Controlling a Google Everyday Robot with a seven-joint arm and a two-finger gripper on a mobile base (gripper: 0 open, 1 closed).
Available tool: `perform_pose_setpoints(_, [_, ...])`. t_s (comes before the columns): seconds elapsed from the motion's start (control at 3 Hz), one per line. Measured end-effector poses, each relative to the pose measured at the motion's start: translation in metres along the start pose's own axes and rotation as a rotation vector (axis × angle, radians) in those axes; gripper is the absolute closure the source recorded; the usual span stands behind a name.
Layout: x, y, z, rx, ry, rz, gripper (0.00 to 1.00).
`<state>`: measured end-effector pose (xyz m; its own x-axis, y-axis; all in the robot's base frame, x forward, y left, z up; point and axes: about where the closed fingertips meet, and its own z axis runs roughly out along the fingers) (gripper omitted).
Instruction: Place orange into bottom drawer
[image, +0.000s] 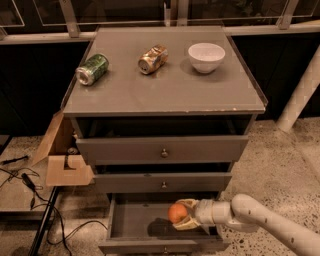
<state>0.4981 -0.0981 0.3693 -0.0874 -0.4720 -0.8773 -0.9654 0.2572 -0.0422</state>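
Grey and shallow, the rectangular metal bottom drawer (127, 220) of a three-drawer cabinet is pulled open, a small round knob (164, 248) on its front. Over its right half the robot's pale two-finger gripper (178, 215) clasps the small, round, dimpled orange (175, 212). Its tan fingers (188, 202) are closed to the fruit's width, one above and one below. Two more grey drawers, middle (200, 182) and top (205, 149), sit higher. On the smooth cabinet top (165, 95) lie one green can (92, 69) and one dented gold-brown can (152, 59), beside one white bowl (206, 56).
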Motion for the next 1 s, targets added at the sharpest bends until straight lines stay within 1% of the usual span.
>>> perform_pose_setpoints(0.33, [0.027, -0.006, 0.016, 0.024, 0.037, -0.056, 1.00])
perform_pose_setpoints(0.67, [0.060, -0.018, 0.042, 0.055, 0.068, -0.105, 1.00])
perform_pose_setpoints(1.0, [0.096, -0.030, 0.073, 0.075, 0.090, -0.119, 1.00])
